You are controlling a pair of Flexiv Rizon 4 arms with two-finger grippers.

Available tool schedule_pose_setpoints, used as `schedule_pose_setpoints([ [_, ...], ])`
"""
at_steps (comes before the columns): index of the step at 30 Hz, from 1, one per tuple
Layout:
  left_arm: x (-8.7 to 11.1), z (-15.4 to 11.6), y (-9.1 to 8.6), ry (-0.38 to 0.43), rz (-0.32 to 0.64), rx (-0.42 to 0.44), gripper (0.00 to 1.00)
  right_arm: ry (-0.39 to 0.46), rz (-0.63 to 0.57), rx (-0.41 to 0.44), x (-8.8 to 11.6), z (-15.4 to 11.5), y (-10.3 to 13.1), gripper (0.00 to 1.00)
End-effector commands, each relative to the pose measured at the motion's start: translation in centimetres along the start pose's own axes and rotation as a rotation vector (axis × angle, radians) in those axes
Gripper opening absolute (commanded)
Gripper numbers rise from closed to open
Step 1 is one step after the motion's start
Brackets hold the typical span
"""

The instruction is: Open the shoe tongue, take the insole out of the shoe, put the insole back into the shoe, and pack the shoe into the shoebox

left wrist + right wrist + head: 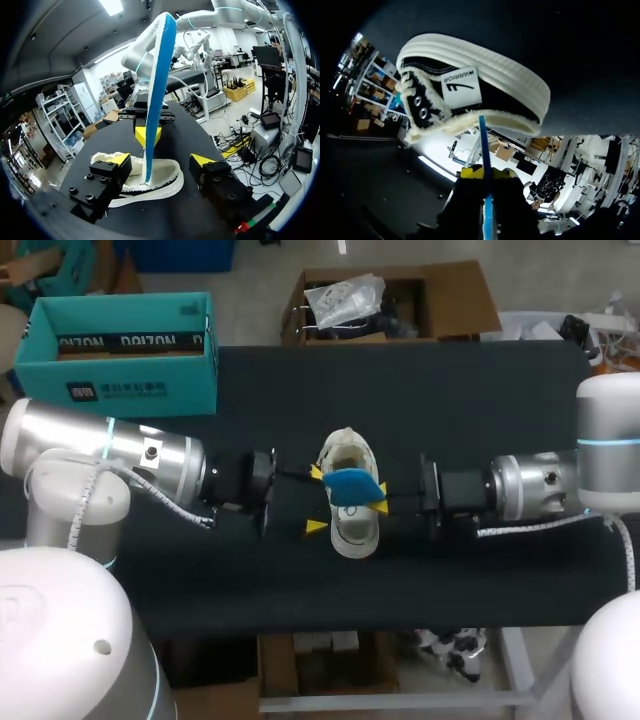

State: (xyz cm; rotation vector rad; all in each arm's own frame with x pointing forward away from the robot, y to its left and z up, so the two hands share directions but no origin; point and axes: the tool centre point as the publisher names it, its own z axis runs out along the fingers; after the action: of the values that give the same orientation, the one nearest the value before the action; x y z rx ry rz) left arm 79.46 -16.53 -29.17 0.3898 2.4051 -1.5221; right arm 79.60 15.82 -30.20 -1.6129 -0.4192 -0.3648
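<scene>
With our right fingers (379,499) clamped on the insole (350,483), its lower tip inside the shoe (352,530) at mid-bench (480,390), and our left fingers (316,500) open beside the shoe, we judge the insole steps underway and the shoebox (130,390) unpacked.

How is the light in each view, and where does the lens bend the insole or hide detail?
Left wrist view: the fisheye bows the upright insole; overhead light glares near its top. Right wrist view: the right pincer is backlit, almost a dark shape; the shoe is well lit. Head view: the black table shows hardly any shadow.
</scene>
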Motion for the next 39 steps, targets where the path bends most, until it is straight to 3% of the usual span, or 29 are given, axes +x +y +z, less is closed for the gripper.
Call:
schedule_pose_setpoints([
  [1, -1.1, 2.1, 1.0, 0.003, -0.002, 0.011, 0.69, 0.001, -0.004, 0.033, 0.0, 0.0, 0.5, 0.0],
  [5, -1.8, 3.1, 1.5, -0.016, -0.002, 0.019, 0.68, 0.004, -0.008, 0.033, 0.1, 0.2, 0.5, 0.0],
  [8, -2.0, 3.5, 1.9, -0.021, -0.004, 0.024, 0.58, 0.008, -0.011, 0.03, 0.0, 0.3, 0.4, 0.0],
  [18, -2.3, 4.4, 2.0, -0.005, 0.014, 0.051, 0.48, 0.021, -0.003, 0.028, 0.3, 0.5, 0.8, 0.0],
  [20, -2.4, 4.4, 1.9, -0.007, 0.024, 0.051, 0.39, 0.023, 0.003, 0.022, 0.4, 0.5, 0.8, 0.0],
  [24, -2.5, 4.0, 1.7, -0.005, 0.034, 0.062, 0.45, 0.027, 0.005, 0.015, 0.3, 0.6, 0.6, 0.0],
  [30, -2.8, 3.7, 1.7, -0.003, 0.035, 0.071, 0.43, 0.034, 0.008, 0.008, 0.3, 0.6, 0.6, 0.0],
  [35, -2.8, 3.1, 1.7, 0.004, 0.038, 0.078, 0.31, 0.041, 0.008, 0.007, 0.4, 0.5, 0.7, 0.0],
  [36, -2.8, 3.0, 1.7, 0.005, 0.039, 0.077, 0.23, 0.042, 0.007, 0.007, 0.4, 0.5, 0.7, 0.0],
  [37, -2.8, 3.0, 1.8, 0.005, 0.041, 0.077, 0.0, 0.043, 0.007, 0.007, 0.4, 0.5, 0.8, 0.0],
  [39, -2.7, 3.3, 1.9, 0.008, 0.055, 0.07, 0.0, 0.043, 0.009, 0.008, 0.6, 0.5, 0.9, 0.0],
])
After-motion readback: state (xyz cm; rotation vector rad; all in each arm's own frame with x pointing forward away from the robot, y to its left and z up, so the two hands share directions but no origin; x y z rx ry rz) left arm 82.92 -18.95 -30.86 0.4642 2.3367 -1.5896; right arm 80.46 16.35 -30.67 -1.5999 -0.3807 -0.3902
